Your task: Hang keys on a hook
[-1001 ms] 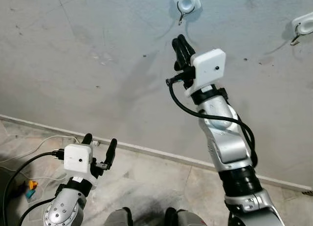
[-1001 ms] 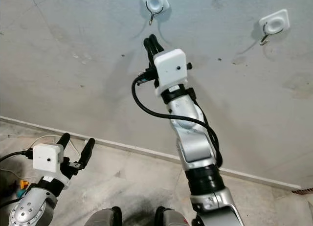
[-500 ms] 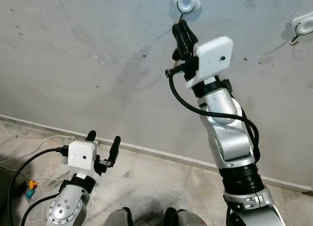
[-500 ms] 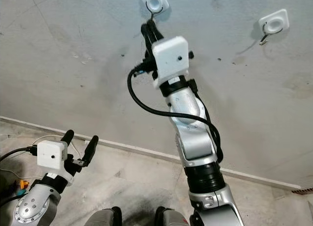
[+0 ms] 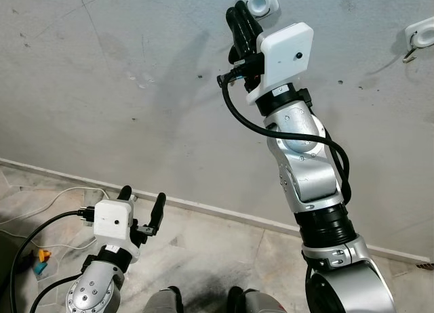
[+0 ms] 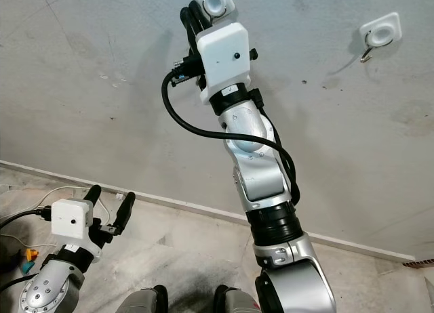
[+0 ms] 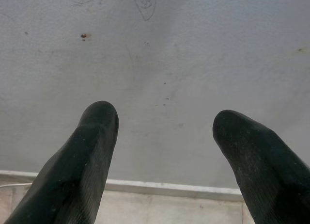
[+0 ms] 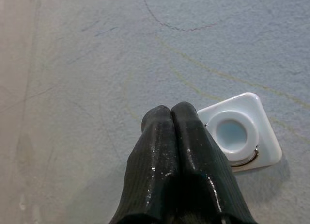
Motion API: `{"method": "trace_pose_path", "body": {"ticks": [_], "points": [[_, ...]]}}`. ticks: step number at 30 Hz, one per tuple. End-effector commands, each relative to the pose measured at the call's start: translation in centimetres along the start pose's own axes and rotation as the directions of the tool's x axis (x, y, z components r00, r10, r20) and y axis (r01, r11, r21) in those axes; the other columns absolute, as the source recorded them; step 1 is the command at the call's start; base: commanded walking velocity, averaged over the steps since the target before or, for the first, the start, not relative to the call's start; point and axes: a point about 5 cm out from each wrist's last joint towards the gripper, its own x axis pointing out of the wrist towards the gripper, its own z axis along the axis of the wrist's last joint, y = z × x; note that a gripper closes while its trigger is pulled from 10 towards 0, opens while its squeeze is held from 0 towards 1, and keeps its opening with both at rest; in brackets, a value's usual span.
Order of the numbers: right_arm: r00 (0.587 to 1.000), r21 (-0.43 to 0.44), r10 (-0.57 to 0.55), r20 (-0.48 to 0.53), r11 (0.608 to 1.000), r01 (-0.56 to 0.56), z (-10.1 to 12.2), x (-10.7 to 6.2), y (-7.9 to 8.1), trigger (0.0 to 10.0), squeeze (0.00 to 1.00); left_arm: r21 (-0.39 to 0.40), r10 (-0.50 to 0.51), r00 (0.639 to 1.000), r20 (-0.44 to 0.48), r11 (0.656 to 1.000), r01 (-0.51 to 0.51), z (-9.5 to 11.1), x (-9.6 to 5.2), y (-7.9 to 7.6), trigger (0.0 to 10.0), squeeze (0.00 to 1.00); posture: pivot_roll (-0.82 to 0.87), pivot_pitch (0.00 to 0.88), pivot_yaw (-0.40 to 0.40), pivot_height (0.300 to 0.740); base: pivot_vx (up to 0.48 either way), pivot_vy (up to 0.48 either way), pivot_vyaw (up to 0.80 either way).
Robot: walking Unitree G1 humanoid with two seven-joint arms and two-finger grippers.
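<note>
Right wrist view: right gripper [image 8: 170, 118] mid-frame, both ribbed black rubber fingers pressed flat together, tips just beside the hook mount [image 8: 240, 135], a glossy white rounded-square plate with a raised round boss. I can't make out the keys anywhere; nothing shows between the pads, so I can't say whether anything is pinched there. The metal hook itself is hidden except for a thin curve at the plate's lower edge.

Left eye view: right arm reaching to the upper centre of the frame, white camera block [image 5: 287, 51] just below the mount. Wall [image 5: 122, 76] is rough grey plaster, scuffed and stained. A second hook mount [image 5: 422, 35] sits at the upper right edge. Left gripper [image 5: 141, 202] hangs low at lower left, fingers spread, over a tiled floor [image 5: 217, 245].

Risks, as I judge them: the fingertips look offset from the hook, so a ring could miss it and drop; pushing in could scrape the wall or pry the stuck-on plate loose.
</note>
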Motion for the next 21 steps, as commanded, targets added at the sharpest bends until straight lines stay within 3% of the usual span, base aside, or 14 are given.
{"method": "trace_pose_path", "body": {"ticks": [1,21], "points": [[0.999,0.004,-0.012,0.039,1.0,0.012,0.6,0.5,0.0,10.0,0.0,-0.002,-0.005,1.0,-0.014,1.0,0.005,-0.3,-0.2,-0.1,10.0,0.0,0.2,0.236,-0.031,0.74,0.0,0.0,0.0],[0.994,0.023,-0.107,-0.002,0.994,0.107,-0.7,0.8,-2.1,10.0,0.0,0.001,-0.003,1.0,-0.024,1.0,0.003,-0.3,-0.6,-0.1,10.0,0.0,0.21,0.249,-0.025,0.74,0.0,0.0,0.0]]}}
